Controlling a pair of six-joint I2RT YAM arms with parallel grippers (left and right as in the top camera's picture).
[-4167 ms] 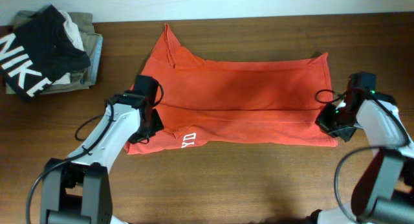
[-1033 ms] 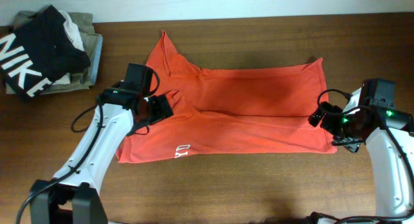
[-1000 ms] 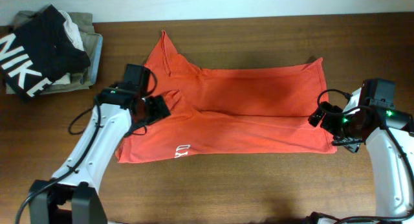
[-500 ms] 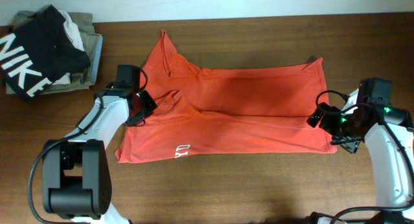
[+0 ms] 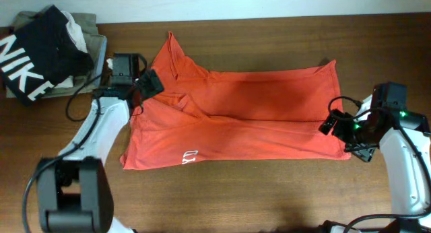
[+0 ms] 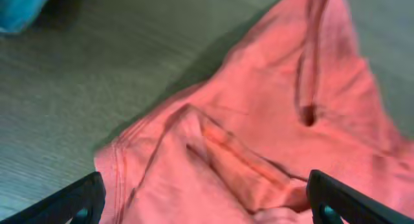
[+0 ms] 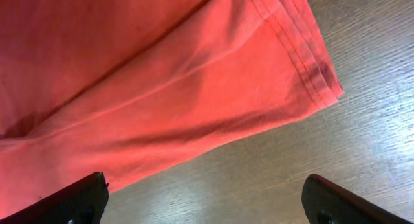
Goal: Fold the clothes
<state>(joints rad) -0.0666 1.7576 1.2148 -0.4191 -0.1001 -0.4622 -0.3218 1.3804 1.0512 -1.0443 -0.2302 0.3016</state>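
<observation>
The clothes, a red-orange T-shirt [image 5: 249, 112], lie spread on the wooden table, with the lower part folded up and small white lettering [image 5: 192, 154] near the front left edge. My left gripper [image 5: 148, 83] hovers over the shirt's back left shoulder, next to the collar. In the left wrist view the left gripper [image 6: 207, 208] is open above a rumpled sleeve fold [image 6: 246, 166], holding nothing. My right gripper [image 5: 332, 123] stands open at the shirt's right hem. In the right wrist view the right gripper [image 7: 204, 204] is over bare wood, just short of the hem corner [image 7: 323, 88].
A black garment with white NIKE letters [image 5: 30, 54] lies on folded khaki garments [image 5: 91, 31] at the back left corner, close to my left arm. Bare wooden table [image 5: 269, 192] runs along the front. The table's back edge meets a pale wall [image 5: 269, 1].
My left gripper has moved back and left, from the sleeve area to the shoulder by the collar, leaving the sleeve fold lying on the shirt. The right gripper has hardly moved.
</observation>
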